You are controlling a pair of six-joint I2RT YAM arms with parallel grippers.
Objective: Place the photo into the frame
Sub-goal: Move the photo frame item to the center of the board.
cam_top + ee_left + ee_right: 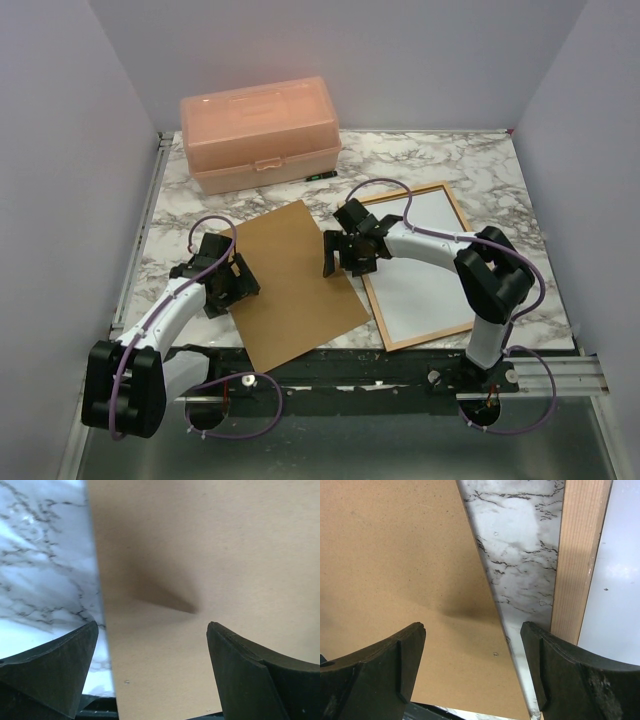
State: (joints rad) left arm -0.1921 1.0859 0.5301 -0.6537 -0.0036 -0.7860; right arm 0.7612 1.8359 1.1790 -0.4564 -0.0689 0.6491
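From above, we see the photo (420, 290), white back up, lying inside the wooden frame (430, 337) on the slick marble table (480, 170). We judge it light, floppy paper, best nudged by an edge. Left wrist: the left gripper (152, 630) gapes over the edge of the backing board (200, 540). Right wrist: the right gripper (473, 630) stands open and empty, between backing board and frame.

A marbled white-and-grey counter (440, 160) carries three flat-lying things. A pink plastic box (258, 132) sits at the back, left of centre. A brown board (295, 280) lies at a slant in the middle, its near corner past the front edge. Just to its right lies a wooden frame (425, 188), the photo (420, 290) inside it, white side up.
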